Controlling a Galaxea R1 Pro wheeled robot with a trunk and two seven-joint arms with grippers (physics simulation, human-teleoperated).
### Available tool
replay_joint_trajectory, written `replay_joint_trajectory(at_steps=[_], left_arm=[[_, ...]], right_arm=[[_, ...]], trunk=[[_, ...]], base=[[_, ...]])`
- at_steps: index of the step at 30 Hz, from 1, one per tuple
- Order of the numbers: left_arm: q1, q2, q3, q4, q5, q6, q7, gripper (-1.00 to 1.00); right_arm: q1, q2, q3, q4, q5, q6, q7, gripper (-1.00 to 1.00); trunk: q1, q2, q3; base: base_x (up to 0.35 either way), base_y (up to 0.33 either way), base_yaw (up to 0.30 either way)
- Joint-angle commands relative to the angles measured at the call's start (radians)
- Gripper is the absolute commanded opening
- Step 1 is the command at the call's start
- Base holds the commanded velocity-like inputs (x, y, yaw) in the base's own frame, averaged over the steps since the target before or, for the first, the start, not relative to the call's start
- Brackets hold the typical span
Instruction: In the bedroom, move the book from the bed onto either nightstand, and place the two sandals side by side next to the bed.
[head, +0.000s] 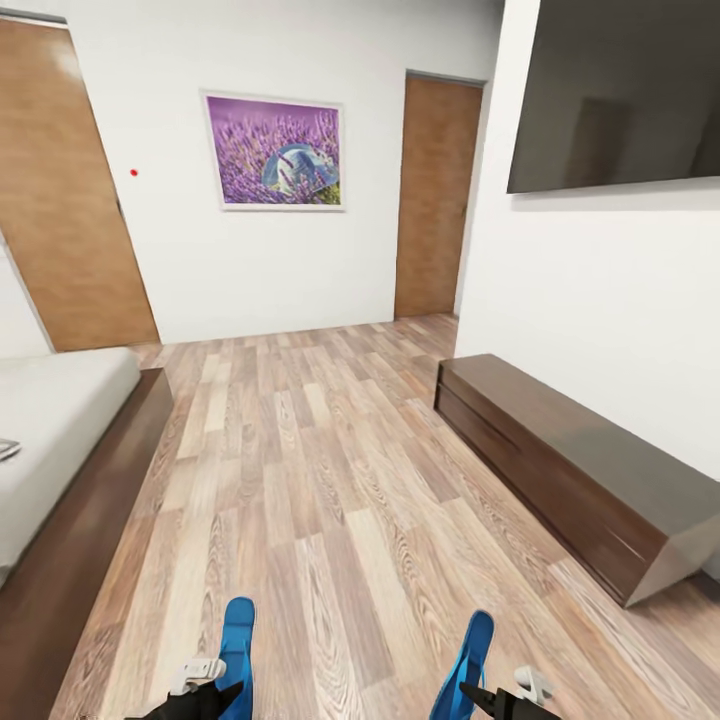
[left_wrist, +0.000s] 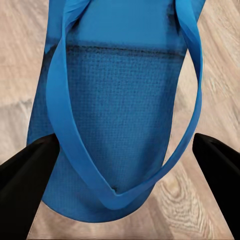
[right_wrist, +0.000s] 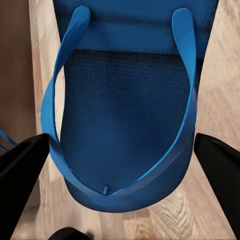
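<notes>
A: Where are the two sandals?
B: One in each claw. The left claw (head: 212, 682) carries the left sandal (head: 238, 650), the right claw (head: 505, 695) carries the right sandal (head: 465, 665), both held low over the wood floor (head: 330, 500).
A: Gripped firmly?
B: In the wrist views each claw's dark fingers (left_wrist: 22, 175) sit against the sole's edges, about a sole-width apart, so I judge both closed on their sandals.
A: Why carry both at once?
B: Probably so they can go down as a pair beside the bed (head: 60, 420), whose dark frame runs along the floor's left edge.
A: And the book?
B: Something small lies at the mattress's left edge; I can't tell what it is.
</notes>
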Motion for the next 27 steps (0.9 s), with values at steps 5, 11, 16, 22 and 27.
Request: replay_joint_trajectory(at_steps=[5,11,16,22,27], left_arm=[[-0.001,0.000,0.005,0.001,-0.002,-0.004,-0.003,-1.00],[-0.001,0.000,0.005,0.002,-0.002,-0.004,-0.003,-1.00],[-0.001,0.000,0.005,0.002,-0.002,-0.004,-0.003,-1.00],[-0.001,0.000,0.005,0.001,-0.004,-0.001,-0.005,-1.00],[-0.001,-0.001,0.005,0.001,-0.004,-0.001,-0.004,-1.00]], right_arm=[[0.000,0.000,-0.004,0.000,-0.006,0.010,0.004,-1.00],[0.000,0.000,-0.004,0.000,-0.006,0.010,0.004,-1.00],[0.000,0.000,-0.004,-0.001,-0.006,0.010,0.004,-1.00],[0.000,0.000,-0.004,-0.001,-0.006,0.010,0.004,-1.00],[0.000,0.000,-0.004,-0.001,-0.006,0.010,0.005,-1.00]], trunk=[[0.000,0.000,-0.001],[0.000,0.000,-0.001],[0.000,0.000,-0.001],[0.000,0.000,-0.001],[0.000,0.000,-0.001]], base=[[0.000,0.000,0.292],[0.000,0.000,0.292],[0.000,0.000,0.292],[0.000,0.000,0.291],[0.000,0.000,0.263]])
